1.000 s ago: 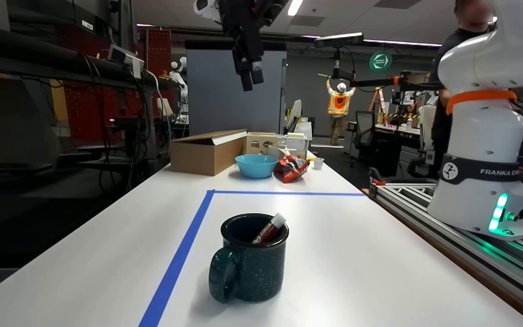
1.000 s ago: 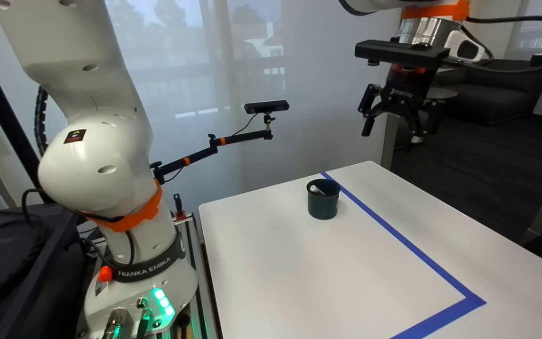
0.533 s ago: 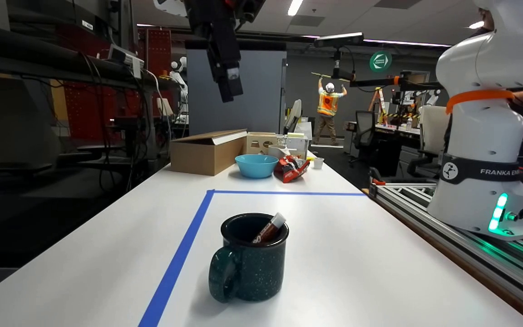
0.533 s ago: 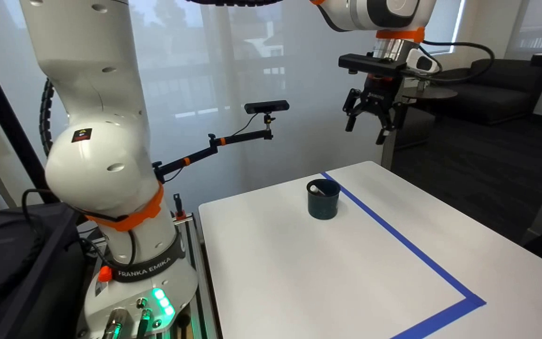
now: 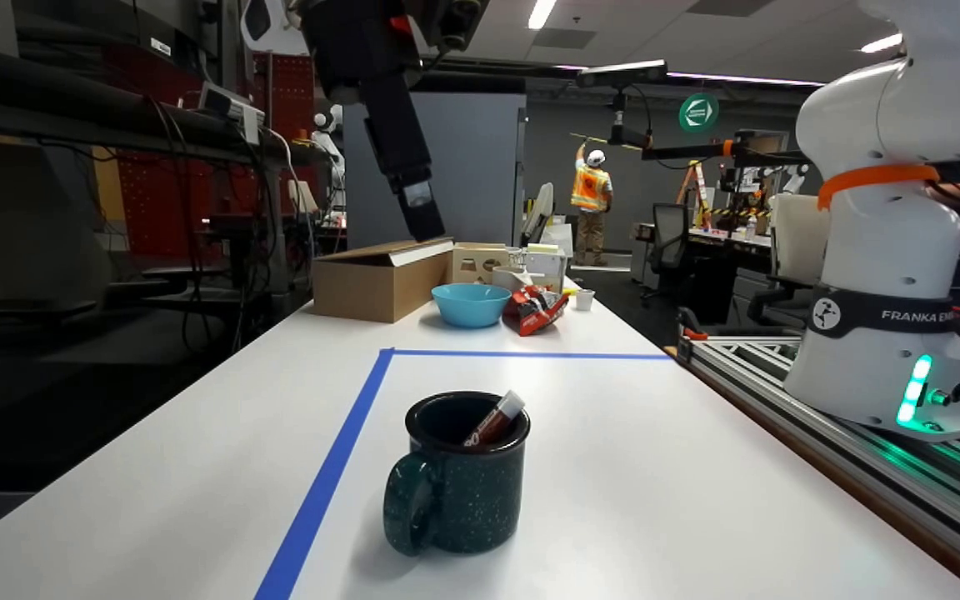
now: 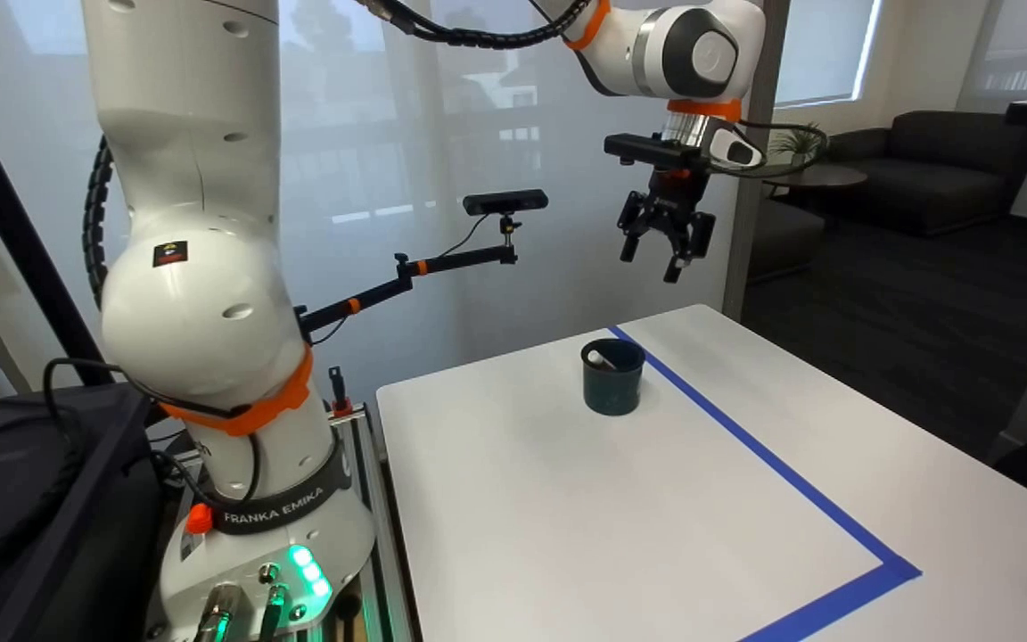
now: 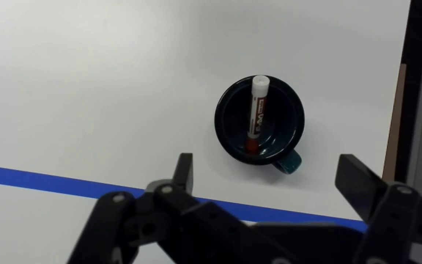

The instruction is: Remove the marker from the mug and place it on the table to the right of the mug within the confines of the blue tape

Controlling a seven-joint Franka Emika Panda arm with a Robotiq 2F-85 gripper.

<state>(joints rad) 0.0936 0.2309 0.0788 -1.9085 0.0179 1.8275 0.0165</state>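
1. Table [image 6: 620, 499]: one, white top. Destination surface; delivery here not yet made.
2. Blue tape [image 7: 50, 183]: boundary strips on the table, one long strip and one end strip meeting at a corner. Placement within this border: outstanding.
3. Gripper [image 6: 650, 264]: one, black, hanging well above the table. Fingers [image 7: 359, 183] wide apart, holding nothing. Stage, as judged: approach, ahead of any grasp. Remaining: descend, pinch, lift out, carry to the right, set down, let go.
4. Mug [image 5: 467, 483]: one, dark green, speckled, upright, standing inside the border near the long strip. Contents not yet removed.
5. Marker [image 7: 257, 112]: one, white with red, inside the mug, leaning, neither upright nor flat. White end uppermost, reaching above the rim, pointing away from the long strip; red end down in the mug. Long axis nearly top-to-bottom in the wrist view, lying across the line joining the fingers; likely a favourable heading for a pinch across the barrel.
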